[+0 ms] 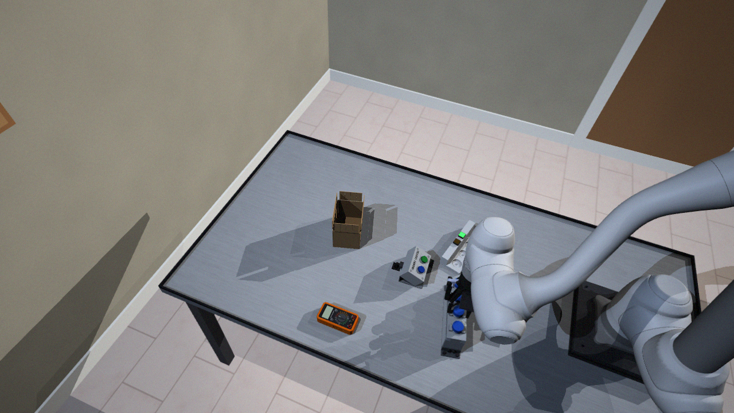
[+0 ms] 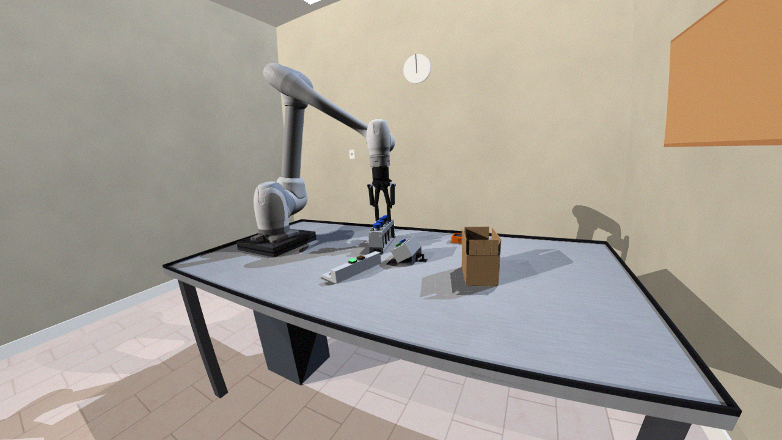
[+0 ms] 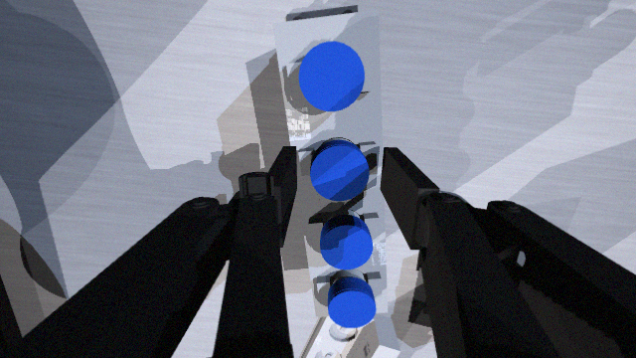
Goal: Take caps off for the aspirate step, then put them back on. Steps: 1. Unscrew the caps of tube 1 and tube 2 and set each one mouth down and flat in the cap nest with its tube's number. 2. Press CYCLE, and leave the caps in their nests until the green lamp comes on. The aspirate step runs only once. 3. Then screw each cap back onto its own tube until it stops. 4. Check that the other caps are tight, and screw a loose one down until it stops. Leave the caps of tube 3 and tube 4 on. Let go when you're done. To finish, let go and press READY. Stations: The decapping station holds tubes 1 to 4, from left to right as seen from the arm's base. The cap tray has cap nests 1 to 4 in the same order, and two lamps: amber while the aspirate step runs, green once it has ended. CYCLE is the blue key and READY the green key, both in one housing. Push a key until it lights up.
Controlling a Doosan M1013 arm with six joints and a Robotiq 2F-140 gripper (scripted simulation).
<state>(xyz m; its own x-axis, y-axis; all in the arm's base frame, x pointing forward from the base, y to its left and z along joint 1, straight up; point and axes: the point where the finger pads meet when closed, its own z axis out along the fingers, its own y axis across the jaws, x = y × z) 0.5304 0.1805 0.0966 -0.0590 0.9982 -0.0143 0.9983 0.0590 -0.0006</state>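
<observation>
- While we look down from the top view, the orange multimeter (image 1: 337,318) lies at about 7 o'clock on the worktop (image 1: 287,169), and the open cardboard box (image 1: 347,219) stands at about 11 o'clock of it.
- Next to the right we find the key housing (image 1: 416,265), its green key (image 1: 424,258) above its blue key (image 1: 421,269).
- Just right of that, the cap tray (image 1: 458,248) shows a lit green lamp (image 1: 461,234); the arm (image 1: 492,277) covers much of the tray.
- At 6 o'clock of the tray stands the decapping station (image 1: 453,328), partly under the arm.
- From the wrist view we count four blue caps in a row on the station: the far cap (image 3: 331,76) at 12 o'clock, the second cap (image 3: 340,170), the third cap (image 3: 346,242), and the nearest cap (image 3: 351,301) at 6 o'clock.
- Our hand (image 3: 339,181) is spread apart and grips nothing; its two fingers flank the second cap with a gap showing on either side.
- In the exterior view the hand (image 2: 380,214) points straight down above the station (image 2: 380,236).
</observation>
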